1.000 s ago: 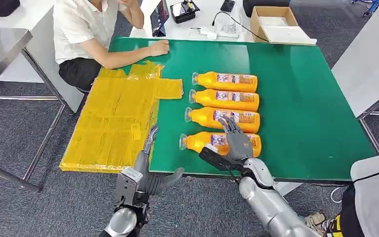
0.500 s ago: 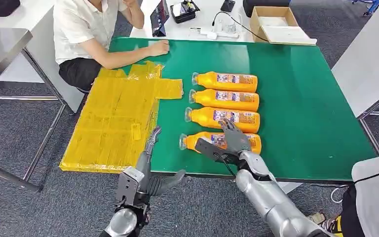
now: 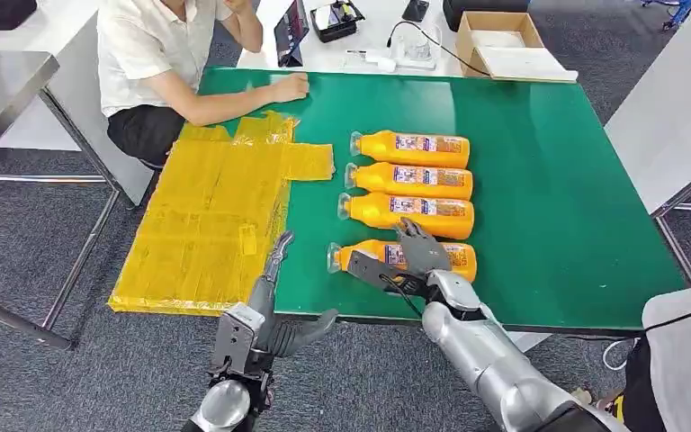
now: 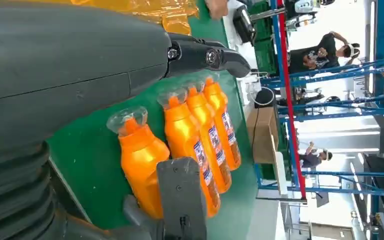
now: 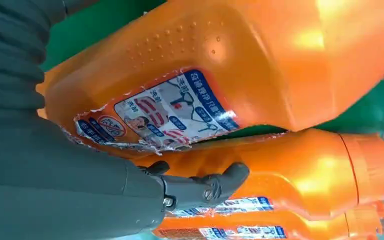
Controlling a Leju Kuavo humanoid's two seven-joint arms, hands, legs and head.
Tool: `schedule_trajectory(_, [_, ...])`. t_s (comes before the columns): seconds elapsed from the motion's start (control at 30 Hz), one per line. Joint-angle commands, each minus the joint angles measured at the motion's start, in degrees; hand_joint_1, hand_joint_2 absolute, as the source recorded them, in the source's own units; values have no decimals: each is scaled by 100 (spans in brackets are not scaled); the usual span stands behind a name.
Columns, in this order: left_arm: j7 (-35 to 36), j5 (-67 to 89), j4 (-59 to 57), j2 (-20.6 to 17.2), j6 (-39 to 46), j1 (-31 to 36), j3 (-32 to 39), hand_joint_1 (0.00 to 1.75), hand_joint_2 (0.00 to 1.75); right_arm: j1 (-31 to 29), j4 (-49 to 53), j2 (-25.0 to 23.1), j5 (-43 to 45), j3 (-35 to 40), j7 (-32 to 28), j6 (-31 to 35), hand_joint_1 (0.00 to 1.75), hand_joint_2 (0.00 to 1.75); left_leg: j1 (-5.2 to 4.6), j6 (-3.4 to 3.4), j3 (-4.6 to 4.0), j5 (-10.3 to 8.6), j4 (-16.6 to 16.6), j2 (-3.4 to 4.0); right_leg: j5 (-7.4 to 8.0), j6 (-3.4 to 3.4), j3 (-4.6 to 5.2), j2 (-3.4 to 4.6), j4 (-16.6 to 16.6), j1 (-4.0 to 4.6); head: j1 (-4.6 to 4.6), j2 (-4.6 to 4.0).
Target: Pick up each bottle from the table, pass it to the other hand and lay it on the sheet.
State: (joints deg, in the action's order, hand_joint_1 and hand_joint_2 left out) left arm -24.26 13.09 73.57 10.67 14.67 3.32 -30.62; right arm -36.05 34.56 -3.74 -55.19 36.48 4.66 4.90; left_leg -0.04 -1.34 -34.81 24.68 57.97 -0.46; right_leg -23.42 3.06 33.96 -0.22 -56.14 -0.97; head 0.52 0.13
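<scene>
Several orange bottles lie side by side on the green table (image 3: 549, 198), caps pointing toward the yellow sheet (image 3: 216, 216). My right hand (image 3: 414, 256) lies over the nearest bottle (image 3: 353, 255), fingers reaching across its top and thumb spread along its near side, not closed. In the right wrist view the fingers (image 5: 205, 187) sit in the gap between the nearest bottle (image 5: 260, 65) and the second one (image 5: 290, 170). My left hand (image 3: 265, 310) is held open above the table's front edge, fingers pointing up beside the sheet. The left wrist view shows the nearest bottle (image 4: 140, 160).
A person (image 3: 171, 63) sits at the far left corner with a forearm on the table near the sheet. A cardboard box (image 3: 499, 40) and small devices stand beyond the far edge. Another person's clothing (image 3: 684, 360) is at the lower right.
My right hand has slid forward and leftward over the nearest bottle, its thumb swinging toward the bottle's neck. The left hand has barely moved.
</scene>
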Motion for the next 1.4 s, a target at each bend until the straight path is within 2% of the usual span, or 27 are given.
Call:
schedule_trajectory(0.03, [24, -9, -303, -57, -20, 165, 111, 0, 175, -299, -510, -21, 0, 247, 17, -27, 0, 175, 5, 12, 32, 12, -2, 11, -9, -19, -29, 8, 2, 7, 0, 0])
schedule_trajectory(0.13, [24, -9, -303, -57, -20, 165, 111, 0, 175, -299, -510, -21, 0, 247, 17, -27, 0, 175, 2, 7, 19, 5, -3, 5, -5, -11, -16, 3, 1, 3, 0, 0])
schedule_trajectory(0.27, [65, 33, -248, -47, -4, 101, 179, 0, 175, -305, -514, 51, -221, 360, 336, -56, 0, 175, 1, 5, 12, 3, -3, 4, -2, -7, -9, 2, 1, 2, 0, 0])
schedule_trajectory(0.5, [129, 45, -139, -81, -87, 13, 222, 0, 175, -181, -448, 226, -240, 485, 308, -387, 0, 175, 2, 6, 19, 4, -4, 0, -5, -9, -18, -2, 4, 3, 0, 0])
schedule_trajectory(0.53, [136, 51, -116, -88, -94, -9, 234, 0, 175, -130, -405, 267, -249, 513, 318, -424, 0, 175, 6, 12, 40, 15, 0, 6, -14, -20, -39, 2, 2, 8, 0, 0])
schedule_trajectory(0.87, [188, 103, 163, -105, -40, -282, 407, 0, 175, 650, 282, 951, -260, 584, 433, -450, 0, 175, 6, 5, 46, 2, -8, -19, -6, -8, -46, -18, 16, 6, 0, 0])
schedule_trajectory(1.27, [226, 181, 394, -140, 90, -479, 494, 0, 175, 1459, 1209, 1616, -431, 296, 605, -414, 0, 175, 10, 9, 98, 1, -17, -50, -11, -21, -107, -50, 34, 12, -2, 0])
schedule_trajectory(1.33, [236, 198, 490, -151, 149, -521, 497, 0, 175, 1790, 1545, 1836, -426, 185, 682, -506, 0, 175, 7, 6, 115, 4, -12, -54, -17, -16, -101, -52, 32, 9, 0, 0])
schedule_trajectory(1.37, [236, 198, 487, -161, 151, -527, 499, 0, 175, 1864, 1572, 1859, -429, 112, 674, -511, 2, 175, 9, 8, 114, 0, -18, -47, -10, -18, -73, -46, 42, 12, 0, 0])
schedule_trajectory(1.4, [236, 198, 469, -159, 152, -524, 491, 0, 175, 1920, 1560, 1851, -422, 31, 687, -505, 45, 175, 8, 0, 126, 18, -9, -40, -20, -11, -75, -36, 32, 10, 0, 0])
